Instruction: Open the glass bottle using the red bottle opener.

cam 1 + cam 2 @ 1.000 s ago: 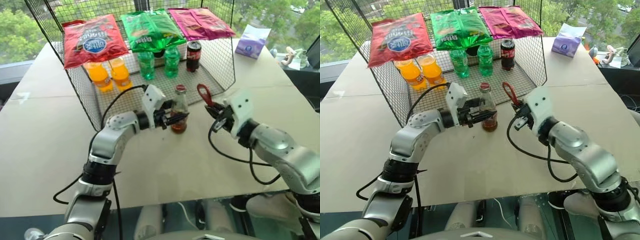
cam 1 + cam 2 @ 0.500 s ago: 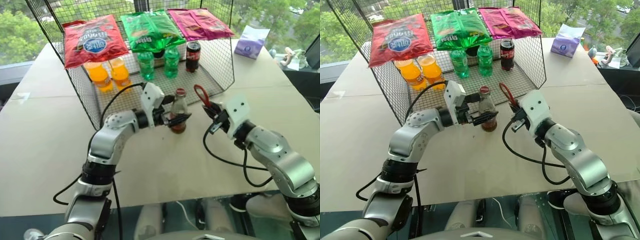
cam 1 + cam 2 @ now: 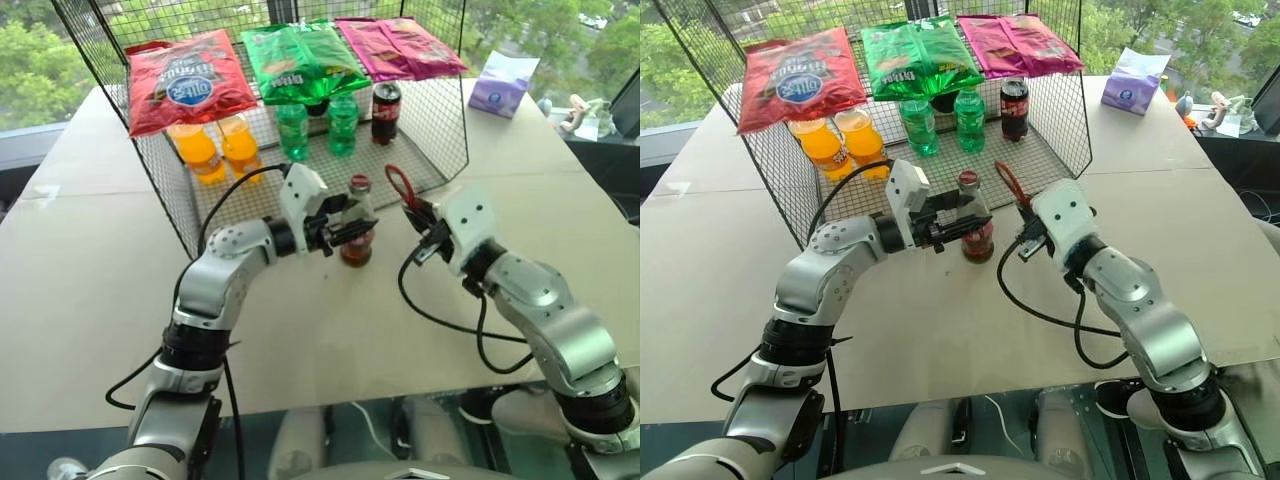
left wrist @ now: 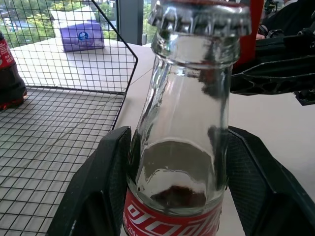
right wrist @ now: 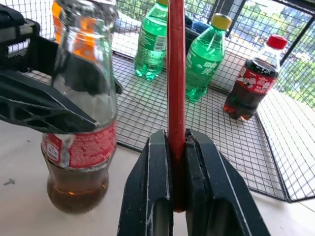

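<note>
Both end effectors are engaged: the left end effector (image 3: 352, 229) is closed about the shoulder of the glass bottle (image 3: 358, 222), its two fingers (image 4: 106, 182) seen against the glass on either side just above the red label, while the right end effector (image 3: 420, 215) is clamped flat on the handle of the red bottle opener (image 3: 399, 186), whose loop head stands up above it. The bottle is stood upright on the bench (image 3: 90, 280), at the near edge of the wire basket (image 3: 450, 120), with its crown cap (image 4: 199, 17) seated on the neck. The opener is held just to the right of the cap, close beside it, not yet hooked on.

For the step to be done well, the loop should be brought over the cap so that its lip is caught under the crimped edge, and the handle then levered upward. The bottle ought to be kept gripped and upright throughout, since a sideways push could tip it or spill the cola. A slipped hook is judged the main risk
</note>
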Available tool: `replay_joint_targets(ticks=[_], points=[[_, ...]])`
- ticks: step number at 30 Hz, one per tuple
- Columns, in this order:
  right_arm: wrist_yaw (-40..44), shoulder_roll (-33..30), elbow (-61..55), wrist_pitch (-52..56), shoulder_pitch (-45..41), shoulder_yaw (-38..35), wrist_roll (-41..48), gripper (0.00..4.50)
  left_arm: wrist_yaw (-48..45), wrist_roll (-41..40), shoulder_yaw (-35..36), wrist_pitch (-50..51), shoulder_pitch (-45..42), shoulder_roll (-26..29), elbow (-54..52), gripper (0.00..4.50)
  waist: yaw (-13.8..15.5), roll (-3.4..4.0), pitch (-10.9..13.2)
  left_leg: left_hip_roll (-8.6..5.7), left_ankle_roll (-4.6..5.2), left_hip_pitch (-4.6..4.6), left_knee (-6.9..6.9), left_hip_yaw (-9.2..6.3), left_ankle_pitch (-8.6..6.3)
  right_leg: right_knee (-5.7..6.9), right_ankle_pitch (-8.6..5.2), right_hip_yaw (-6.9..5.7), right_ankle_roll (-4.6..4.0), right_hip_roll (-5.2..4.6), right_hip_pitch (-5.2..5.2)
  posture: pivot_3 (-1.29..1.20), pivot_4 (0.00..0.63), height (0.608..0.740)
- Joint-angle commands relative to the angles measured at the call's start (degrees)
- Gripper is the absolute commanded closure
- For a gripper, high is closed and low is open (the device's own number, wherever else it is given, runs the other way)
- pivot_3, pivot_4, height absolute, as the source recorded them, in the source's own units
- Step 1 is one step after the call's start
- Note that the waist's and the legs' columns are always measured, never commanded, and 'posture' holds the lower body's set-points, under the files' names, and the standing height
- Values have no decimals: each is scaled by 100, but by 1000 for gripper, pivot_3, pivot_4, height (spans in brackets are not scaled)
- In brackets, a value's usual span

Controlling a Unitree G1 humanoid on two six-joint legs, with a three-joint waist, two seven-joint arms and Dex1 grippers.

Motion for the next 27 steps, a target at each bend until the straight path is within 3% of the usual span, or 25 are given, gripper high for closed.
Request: replay_joint_targets(ticks=[1, 13, 27], points=[[-160, 129, 45, -544, -127, 246, -627, 4500, 13, -21, 24, -109, -34, -7, -194, 2288, -2, 0, 0, 0, 0, 0, 1, 1, 0, 1, 0, 1, 0, 0, 0, 0, 150, 740], [-619, 220, 1296, -3099, 13, 1034, -2933, 4500, 32, -62, 18, -15, -86, -50, -165, 2288, -1, 0, 0, 0, -25, 1, 2, 2, 15, 3, -1, 2, 0, 0, -1, 0, 150, 740], [-1537, 474, 2821, -4361, 167, 1421, -4965, 4500, 92, -130, 59, 152, -258, -129, -115, 2288, -2, -2, -6, -1, -27, 22, 6, 10, 16, 12, -1, 14, 0, 0, 11, 0, 150, 740]])
